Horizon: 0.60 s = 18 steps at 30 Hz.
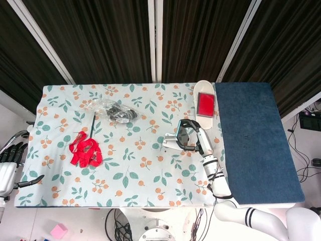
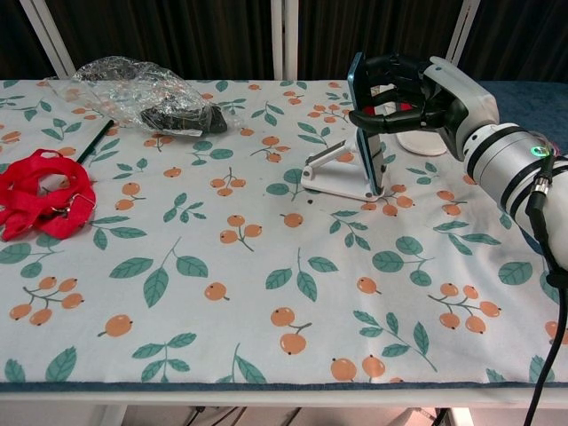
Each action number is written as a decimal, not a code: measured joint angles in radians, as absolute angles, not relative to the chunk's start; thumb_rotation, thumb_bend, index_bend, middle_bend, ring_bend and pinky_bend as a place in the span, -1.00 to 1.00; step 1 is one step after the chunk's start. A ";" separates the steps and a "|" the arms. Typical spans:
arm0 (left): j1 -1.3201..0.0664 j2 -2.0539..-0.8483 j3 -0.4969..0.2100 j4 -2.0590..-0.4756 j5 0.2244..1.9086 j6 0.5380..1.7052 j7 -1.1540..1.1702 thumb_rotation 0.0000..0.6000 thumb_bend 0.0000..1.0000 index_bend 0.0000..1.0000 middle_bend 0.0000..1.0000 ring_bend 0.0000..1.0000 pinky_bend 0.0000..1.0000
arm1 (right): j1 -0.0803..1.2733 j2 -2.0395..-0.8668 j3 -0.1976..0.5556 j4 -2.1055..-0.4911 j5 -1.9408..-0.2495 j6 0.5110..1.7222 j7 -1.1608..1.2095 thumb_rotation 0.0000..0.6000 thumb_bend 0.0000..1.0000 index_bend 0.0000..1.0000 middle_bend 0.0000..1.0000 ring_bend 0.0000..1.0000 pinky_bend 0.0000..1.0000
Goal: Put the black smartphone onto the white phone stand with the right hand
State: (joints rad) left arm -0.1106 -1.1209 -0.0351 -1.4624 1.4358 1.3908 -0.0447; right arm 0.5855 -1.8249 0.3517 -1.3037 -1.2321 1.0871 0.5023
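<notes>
- The black smartphone (image 2: 364,124) is standing nearly upright on edge, its lower end down at the front lip of the white phone stand (image 2: 335,173), and my right hand (image 2: 417,93) is wrapping its fingers around the upper part, gripping it.
- I am holding it high on the body, I judge, so that the bottom edge is free to seat in the stand's lip without my fingers fouling the rest.
- In the head view most of the phone shows between the right hand's thumb and fingers, but I cannot tell from there whether the back is leaning on the sloped support; from the chest view the phone looks steeper than the support, with a gap between them.
- My reading is that the placing is nearly done: the phone needs tipping back onto the support before I let go, or it could fall forward.
- My left hand (image 1: 10,165) is hanging off the left edge of the table (image 1: 130,165), fingers apart, holding nothing, well apart from the work.
- A red strap (image 2: 40,191), a crumpled clear bag (image 2: 142,89) and a white dish with a red block (image 1: 204,103) are lying elsewhere, none of them near enough to be in my way.
</notes>
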 measured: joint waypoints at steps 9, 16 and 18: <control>-0.110 -1.123 -0.035 -1.461 1.433 1.388 -0.043 -0.03 -0.96 -0.90 -0.91 -0.90 -0.65 | 0.589 -1.819 0.345 -1.298 -1.236 1.067 0.516 1.00 -0.60 -0.70 -0.72 -0.71 -0.87; -0.111 -1.122 -0.035 -1.461 1.432 1.386 -0.047 -0.01 -0.96 -0.90 -0.91 -0.90 -0.65 | 0.592 -1.810 0.326 -1.285 -1.287 1.064 0.582 1.00 -0.69 -1.00 -1.00 -1.00 -1.00; -0.110 -1.123 -0.035 -1.460 1.432 1.385 -0.048 0.00 -0.96 -0.90 -0.91 -0.90 -0.65 | 0.593 -1.810 0.320 -1.273 -1.301 1.068 0.597 1.00 -0.70 -1.00 -1.00 -1.00 -1.00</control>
